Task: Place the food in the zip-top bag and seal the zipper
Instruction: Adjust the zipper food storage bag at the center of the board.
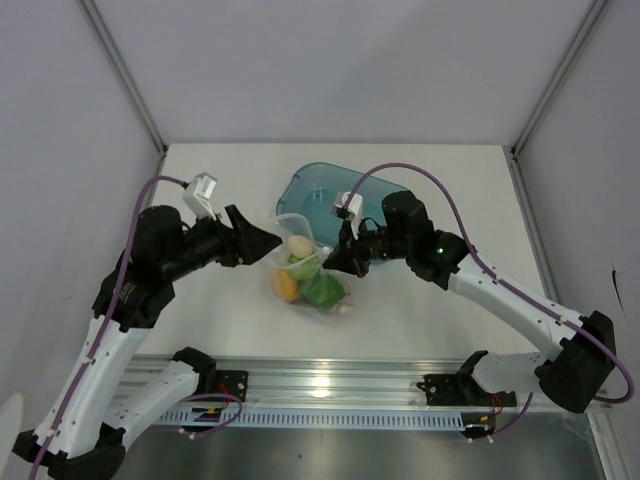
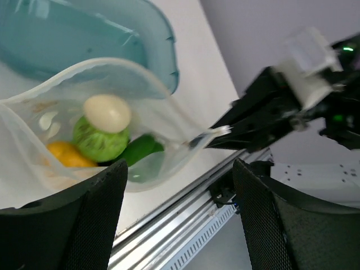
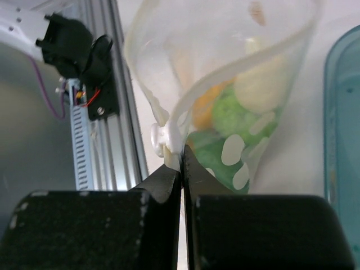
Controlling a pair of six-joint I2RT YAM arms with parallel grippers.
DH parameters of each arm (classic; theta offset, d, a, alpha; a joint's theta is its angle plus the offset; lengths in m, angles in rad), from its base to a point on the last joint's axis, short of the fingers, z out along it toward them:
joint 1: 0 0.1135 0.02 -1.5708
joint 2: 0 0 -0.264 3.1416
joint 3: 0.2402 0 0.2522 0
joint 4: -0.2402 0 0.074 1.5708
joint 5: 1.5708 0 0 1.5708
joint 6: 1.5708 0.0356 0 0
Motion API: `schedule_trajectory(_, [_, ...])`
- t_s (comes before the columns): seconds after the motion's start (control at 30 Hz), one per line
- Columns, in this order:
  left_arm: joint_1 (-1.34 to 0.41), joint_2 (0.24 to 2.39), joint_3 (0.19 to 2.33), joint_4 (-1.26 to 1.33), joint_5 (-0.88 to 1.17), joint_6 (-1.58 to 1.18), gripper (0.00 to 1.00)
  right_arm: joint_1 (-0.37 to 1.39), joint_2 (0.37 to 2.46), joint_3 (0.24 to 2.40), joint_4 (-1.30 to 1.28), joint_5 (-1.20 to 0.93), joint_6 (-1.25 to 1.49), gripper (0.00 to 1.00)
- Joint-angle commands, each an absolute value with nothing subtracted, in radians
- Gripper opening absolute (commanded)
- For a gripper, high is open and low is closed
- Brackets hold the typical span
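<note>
The bag [image 1: 305,278] is parked on the table [image 1: 240,310] just in front of the tray [image 1: 318,185], mouth gaping, with the egg [image 2: 107,112] and greens inside. It looks floppy, slick and light, so the stiffer zipper [image 3: 247,59] is probably best pinched. One end is clamped by the right gripper [image 3: 181,166]. The left gripper [image 1: 272,243] is spread wide, nothing held.

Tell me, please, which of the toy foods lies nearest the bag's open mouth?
The white egg: it lies just inside the rim of the zip-top bag, while the light green vegetable, yellow-orange piece and green pepper sit deeper in.
</note>
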State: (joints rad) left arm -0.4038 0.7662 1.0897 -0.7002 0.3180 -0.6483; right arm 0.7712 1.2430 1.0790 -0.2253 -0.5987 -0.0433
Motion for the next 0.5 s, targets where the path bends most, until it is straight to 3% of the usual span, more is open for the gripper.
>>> schedule_trajectory(0.0, [-0.428, 0.811, 1.187, -0.549, 0.492, -0.519, 0.78, 0.769, 1.290, 1.176, -0.383, -0.744, -0.124, 0.00])
schedule_trajectory(0.23, [-0.567, 0.923, 1.259, -0.508, 0.584, -0.339, 0.74, 0.781, 1.286, 1.224, -0.457, -0.804, -0.109, 0.00])
schedule_trajectory(0.47, [-0.620, 0.954, 1.161, -0.322, 0.689, -0.194, 0.68, 0.785, 1.238, 1.201, -0.436, -0.827, -0.069, 0.00])
